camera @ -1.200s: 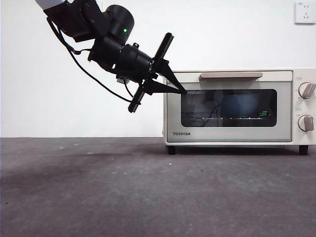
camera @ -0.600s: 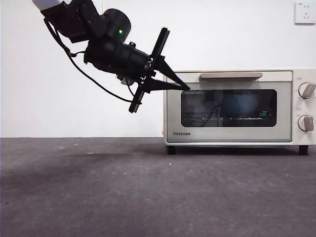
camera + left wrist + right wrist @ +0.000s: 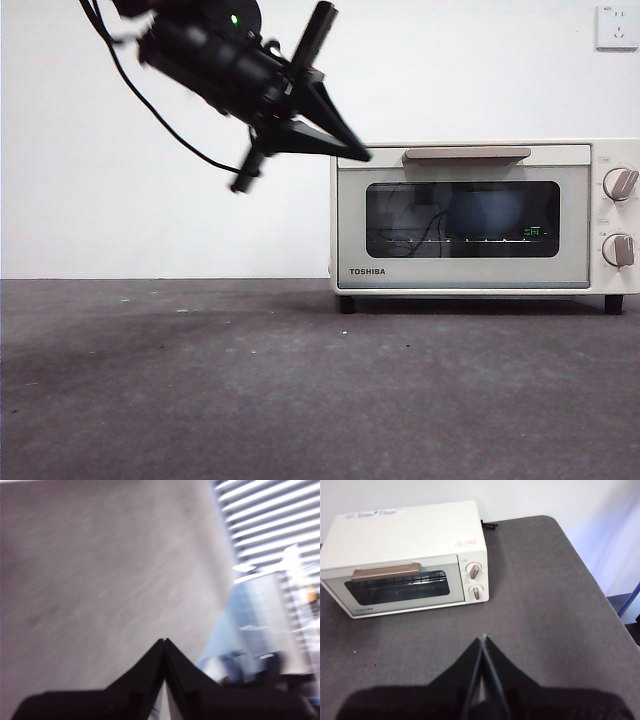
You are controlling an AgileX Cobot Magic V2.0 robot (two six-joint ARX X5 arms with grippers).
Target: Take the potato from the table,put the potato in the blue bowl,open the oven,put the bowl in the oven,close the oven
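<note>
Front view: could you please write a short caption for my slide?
Left tool shut and empty, raised beside the closed oven on the grey table.

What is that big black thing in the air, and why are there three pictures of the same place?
That black thing is a robot arm. It ends in a pincer called the left gripper, here pinched shut and holding nothing, up beside the top corner of the oven. One picture is taken low, at the height of the table. The other two come from little cameras on the robot's wrists. The left wrist picture is smeared. The right wrist camera looks down from above at the oven, and its own pincer, the right gripper, is shut and empty too. The oven door is closed. Something bluish shows dimly through the glass.
</note>
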